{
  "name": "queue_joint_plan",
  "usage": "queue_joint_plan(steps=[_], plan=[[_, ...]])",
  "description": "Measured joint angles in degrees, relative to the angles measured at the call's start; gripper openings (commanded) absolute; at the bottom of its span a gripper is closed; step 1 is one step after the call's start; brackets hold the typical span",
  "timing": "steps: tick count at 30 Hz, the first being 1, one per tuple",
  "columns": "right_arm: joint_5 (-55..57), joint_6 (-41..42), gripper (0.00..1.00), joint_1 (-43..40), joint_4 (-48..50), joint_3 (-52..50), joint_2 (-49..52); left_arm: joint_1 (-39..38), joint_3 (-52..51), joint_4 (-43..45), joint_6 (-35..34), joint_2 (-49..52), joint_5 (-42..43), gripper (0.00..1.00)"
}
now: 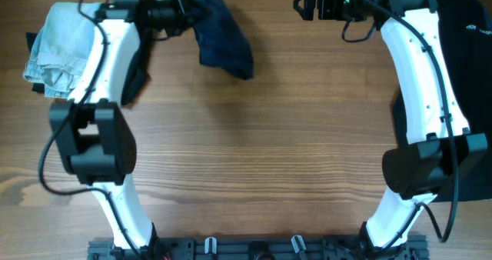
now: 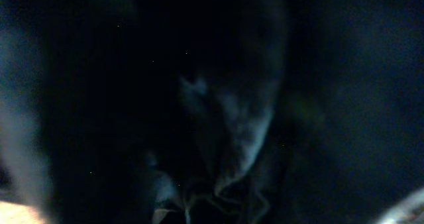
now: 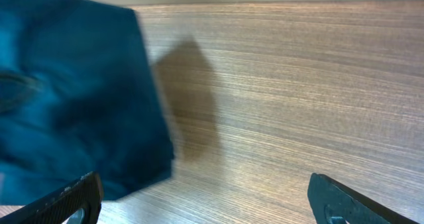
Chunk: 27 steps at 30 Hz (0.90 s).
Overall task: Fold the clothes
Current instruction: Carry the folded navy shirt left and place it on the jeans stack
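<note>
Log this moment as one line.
phase: carrying folded garment | navy garment: folded, held in the air | left fingers: at garment, grip hidden by fabric | right fingers: open, empty, beside garment

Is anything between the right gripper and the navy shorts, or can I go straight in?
Nothing visible stands in the way. Only bare table lies between the open right gripper and the navy shorts, off to its left. The left gripper is at the cloth's other side.

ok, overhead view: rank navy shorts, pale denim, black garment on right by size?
1. Black garment, though cropped by the frame.
2-3. Pale denim and navy shorts: too close to rank, both partly hidden.
</note>
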Motion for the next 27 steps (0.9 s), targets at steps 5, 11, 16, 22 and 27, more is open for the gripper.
queue_joint_plan(steps=[5,11,16,22,27], plan=[[1.0,0.0,1.00,0.0,-0.6,-1.5,0.5,3.5,0.0,3.8,-6.2,-4.1,-2.1,0.04],[1.5,-0.9,1.00,0.0,-1.7,-1.6,0.9,10.7,0.0,6.2,-10.2,-6.9,-4.9,0.04],[1.5,-1.1,1.00,0.0,-2.3,-1.6,0.9,18.2,0.0,10.3,-11.3,-7.1,-6.3,0.04],[0.3,-1.1,1.00,0.0,-2.5,-1.6,0.9,23.4,0.0,13.7,-11.7,-7.1,-10.3,0.05],[-0.8,-1.1,1.00,0.0,-3.6,-1.6,0.9,25.9,0.0,16.0,-12.6,-7.1,-13.4,0.08]])
